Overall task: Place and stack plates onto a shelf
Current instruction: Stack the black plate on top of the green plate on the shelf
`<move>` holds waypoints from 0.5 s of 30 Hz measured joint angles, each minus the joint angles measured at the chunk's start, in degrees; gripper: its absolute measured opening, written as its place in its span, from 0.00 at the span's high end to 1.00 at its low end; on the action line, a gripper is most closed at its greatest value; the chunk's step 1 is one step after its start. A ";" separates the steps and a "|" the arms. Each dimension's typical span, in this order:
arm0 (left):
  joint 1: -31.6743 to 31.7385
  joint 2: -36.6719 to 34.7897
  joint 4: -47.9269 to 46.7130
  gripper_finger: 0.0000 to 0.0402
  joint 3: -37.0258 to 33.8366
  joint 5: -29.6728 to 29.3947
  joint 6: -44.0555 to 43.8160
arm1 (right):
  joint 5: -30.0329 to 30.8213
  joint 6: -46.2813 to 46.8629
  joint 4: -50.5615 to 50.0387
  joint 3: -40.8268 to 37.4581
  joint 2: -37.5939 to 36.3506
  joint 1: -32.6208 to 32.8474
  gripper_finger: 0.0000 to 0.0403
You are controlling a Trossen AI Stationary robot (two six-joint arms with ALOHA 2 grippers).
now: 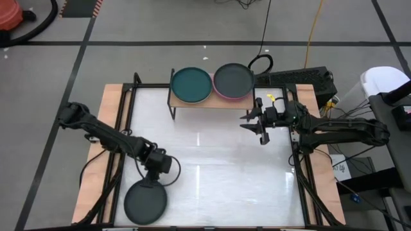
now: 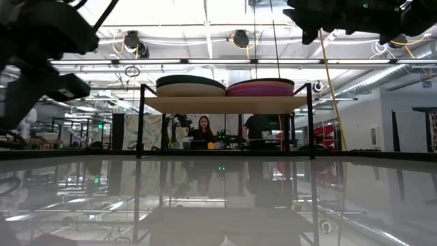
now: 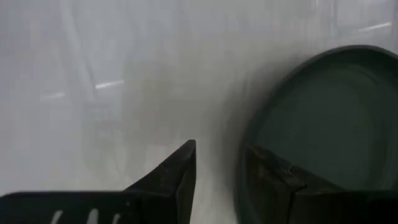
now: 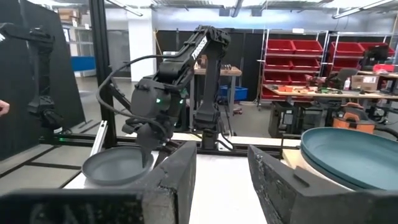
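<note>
The light-wood shelf (image 1: 212, 101) (image 2: 225, 104) stands at the table's far edge and carries two stacks. Its left stack is topped by a dark teal plate (image 1: 191, 85) (image 2: 191, 83) (image 4: 354, 158). Its right stack has a dark grey plate (image 1: 234, 80) over pink and magenta ones (image 2: 261, 89). A lone dark plate (image 1: 145, 202) (image 3: 323, 118) (image 4: 115, 167) sits near the table's near-left corner. My left gripper (image 1: 155, 174) (image 3: 221, 180) is open at this plate's far rim, one finger over the plate's inside and one over the bare table. My right gripper (image 1: 253, 128) (image 4: 221, 180) is open and empty, right of the shelf. My left gripper comes at the dark plate's far rim (image 3: 244, 155) from above, with the rim running under one finger (image 3: 267, 177). Whether that finger touches the rim I cannot tell. The other finger is over bare table.
The white tabletop (image 1: 218, 160) stretches between the shelf and the lone plate. Black frame rails (image 1: 125, 122) run along the table's left and right sides. Beyond the table, people (image 2: 203, 130) sit among red shelving (image 4: 292, 68) and workbenches.
</note>
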 joint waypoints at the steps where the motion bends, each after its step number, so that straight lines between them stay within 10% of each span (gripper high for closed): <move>1: -0.61 0.48 0.21 0.67 0.00 0.06 -0.70 | 0.00 0.00 -0.04 0.00 0.02 0.10 0.68; 15: -6.12 1.32 6.13 0.67 -0.94 -2.92 -7.03 | 0.02 -0.60 -0.43 0.00 0.17 0.32 0.68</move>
